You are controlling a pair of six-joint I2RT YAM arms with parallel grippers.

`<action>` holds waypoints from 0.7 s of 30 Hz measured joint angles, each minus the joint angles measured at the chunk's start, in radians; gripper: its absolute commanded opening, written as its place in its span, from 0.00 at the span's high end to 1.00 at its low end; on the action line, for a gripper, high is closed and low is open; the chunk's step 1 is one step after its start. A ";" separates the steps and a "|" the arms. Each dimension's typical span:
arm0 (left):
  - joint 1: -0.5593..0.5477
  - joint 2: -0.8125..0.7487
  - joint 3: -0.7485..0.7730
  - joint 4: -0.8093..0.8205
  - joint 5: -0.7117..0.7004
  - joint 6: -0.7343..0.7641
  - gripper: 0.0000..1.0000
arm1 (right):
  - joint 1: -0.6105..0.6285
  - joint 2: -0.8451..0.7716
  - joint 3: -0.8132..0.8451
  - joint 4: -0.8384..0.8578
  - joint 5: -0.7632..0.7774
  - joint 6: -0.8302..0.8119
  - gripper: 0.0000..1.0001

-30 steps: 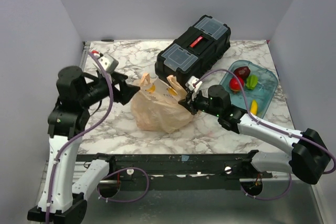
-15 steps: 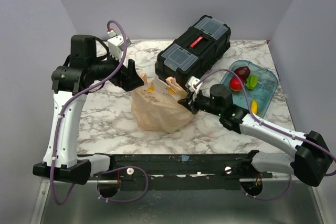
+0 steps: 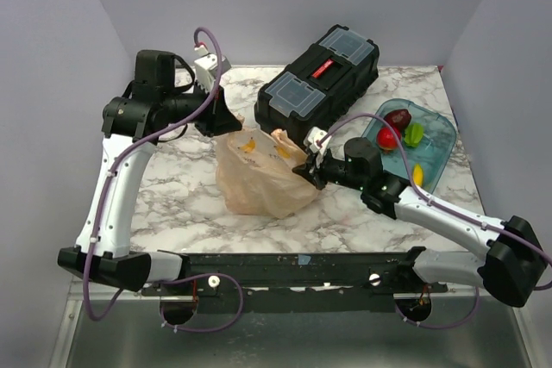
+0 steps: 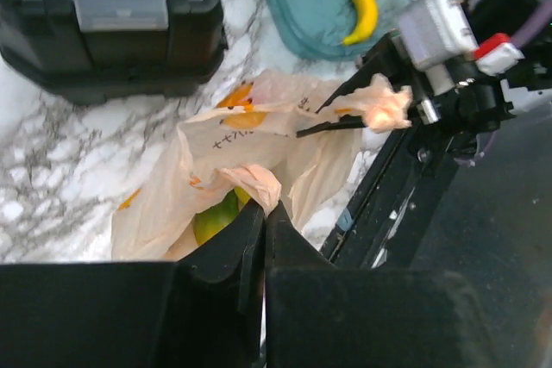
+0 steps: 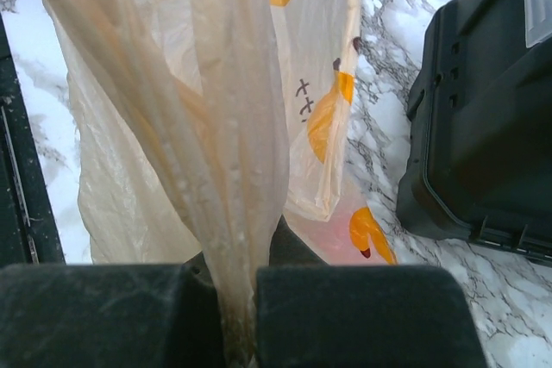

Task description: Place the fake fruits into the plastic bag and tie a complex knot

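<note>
Near edge, 5 o'clock: right arm [image 3: 440, 217] stretched low over the marble table [image 3: 181, 196] toward centre, wrist nearly level, right gripper [image 3: 302, 170] pressed together on one handle strip of the plastic bag [image 3: 259, 183]. Centre: bag slumped on the table, mouth up, green fruit [image 4: 216, 217] visible inside through the film. From 7 o'clock: left arm [image 3: 112, 196] steeply upright, bent near 10 o'clock, forearm about level toward 3 o'clock, left gripper [image 4: 263, 208] clamped on the other handle. Handles held apart, untied. Farther, 12 o'clock: black toolbox [image 3: 319, 75]. At 2 o'clock: blue tray [image 3: 444, 140] with more fake fruits [image 3: 388, 138], yellow banana [image 3: 417, 176] at its near end.
</note>
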 measured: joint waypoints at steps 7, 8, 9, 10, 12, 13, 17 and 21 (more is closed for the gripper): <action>0.015 -0.355 -0.304 0.380 0.035 -0.057 1.00 | -0.055 -0.014 0.061 -0.137 -0.016 -0.033 0.99; 0.012 -0.408 -0.336 0.423 0.018 -0.061 1.00 | -0.074 -0.013 0.073 -0.149 -0.025 -0.035 0.99; 0.008 -0.460 -0.365 0.451 0.006 -0.065 1.00 | -0.087 -0.007 0.092 -0.159 -0.038 -0.036 0.99; 0.005 -0.499 -0.394 0.475 -0.005 -0.067 1.00 | -0.094 0.000 0.115 -0.171 -0.047 -0.040 0.97; 0.004 -0.543 -0.450 0.516 -0.050 -0.069 1.00 | -0.098 0.022 0.164 -0.204 -0.057 -0.051 0.74; 0.005 -0.554 -0.478 0.531 -0.075 -0.080 1.00 | -0.101 0.037 0.185 -0.226 -0.060 -0.057 0.58; 0.005 -0.555 -0.554 0.545 -0.138 -0.137 1.00 | -0.107 0.076 0.252 -0.320 -0.062 -0.049 0.12; 0.004 -0.551 -0.578 0.548 -0.170 -0.194 1.00 | -0.111 0.072 0.355 -0.386 -0.064 -0.014 0.00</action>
